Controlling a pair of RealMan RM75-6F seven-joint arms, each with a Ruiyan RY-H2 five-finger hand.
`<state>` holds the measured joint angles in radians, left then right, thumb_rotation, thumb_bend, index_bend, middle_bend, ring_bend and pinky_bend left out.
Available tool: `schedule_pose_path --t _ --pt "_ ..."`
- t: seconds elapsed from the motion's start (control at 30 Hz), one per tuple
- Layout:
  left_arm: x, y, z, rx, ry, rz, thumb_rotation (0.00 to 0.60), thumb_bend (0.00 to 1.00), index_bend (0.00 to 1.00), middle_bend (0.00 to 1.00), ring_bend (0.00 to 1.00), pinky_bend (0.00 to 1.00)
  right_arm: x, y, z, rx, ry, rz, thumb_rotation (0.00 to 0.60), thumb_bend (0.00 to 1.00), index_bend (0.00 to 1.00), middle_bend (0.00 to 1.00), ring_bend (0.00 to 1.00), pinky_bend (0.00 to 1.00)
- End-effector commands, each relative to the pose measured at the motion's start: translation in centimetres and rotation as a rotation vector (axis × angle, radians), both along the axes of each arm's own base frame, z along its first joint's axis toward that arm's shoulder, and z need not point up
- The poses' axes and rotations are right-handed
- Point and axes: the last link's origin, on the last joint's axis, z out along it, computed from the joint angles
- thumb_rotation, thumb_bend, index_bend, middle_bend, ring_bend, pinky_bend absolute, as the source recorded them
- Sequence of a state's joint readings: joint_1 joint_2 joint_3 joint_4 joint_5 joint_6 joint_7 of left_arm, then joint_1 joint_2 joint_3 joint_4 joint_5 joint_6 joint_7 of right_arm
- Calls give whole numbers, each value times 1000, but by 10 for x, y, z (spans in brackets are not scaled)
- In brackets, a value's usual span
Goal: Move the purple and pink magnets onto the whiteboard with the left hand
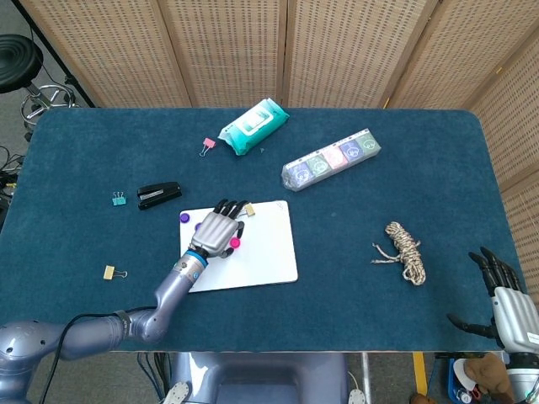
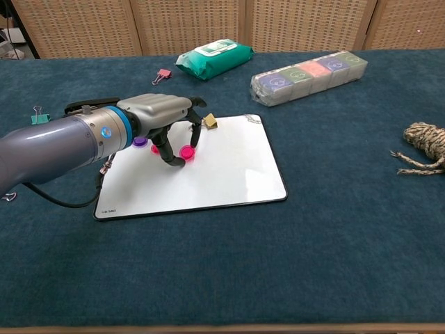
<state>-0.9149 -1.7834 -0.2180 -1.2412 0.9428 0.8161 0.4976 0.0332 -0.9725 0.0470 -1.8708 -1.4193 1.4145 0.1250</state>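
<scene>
Far left on the blue table (image 1: 101, 168): a yellow binder clip (image 1: 110, 273) near the front edge, a teal binder clip (image 1: 118, 199) and a black stapler (image 1: 159, 195) further back, with open cloth between them and the table's left edge.

Next, the purple magnet (image 2: 140, 141) sitting on the whiteboard's (image 1: 265, 248) upper left corner. Above the board's left half, the left hand (image 2: 161, 115) arched over the pink magnet (image 2: 186, 152), dark fingertips (image 2: 196, 140) down around it; magnet resting on the white surface; whether pinched or merely touched, cannot tell. A tan binder clip (image 2: 210, 122) at the board's far edge, just beside the fingers. Right half of the board bare, front edge well back from the table's front edge.

Behind, a pink binder clip (image 1: 207, 146), a green wipes pack (image 1: 253, 126) and a row of wrapped boxes (image 1: 332, 159), all apart from the board.

Further right, a coiled rope (image 1: 405, 250) alone on wide open cloth.

At the far right, over the table's front corner, the right hand (image 1: 505, 301) hanging clear, fingers spread, holding nothing.
</scene>
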Motion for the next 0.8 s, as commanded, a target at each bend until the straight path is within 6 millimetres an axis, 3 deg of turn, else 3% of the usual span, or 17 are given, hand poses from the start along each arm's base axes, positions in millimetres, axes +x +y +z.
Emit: schedule_pose_path --t 0.03,0.8 --pt "0 0 0 2 2 0 600 274 552 0 0 0 0 0 0 -2 0 0 600 0 86 0 0 0" --pt "-10 0 1 -8 5 33 600 267 454 0 0 0 0 0 0 0 -2 1 600 0 86 0 0 0"
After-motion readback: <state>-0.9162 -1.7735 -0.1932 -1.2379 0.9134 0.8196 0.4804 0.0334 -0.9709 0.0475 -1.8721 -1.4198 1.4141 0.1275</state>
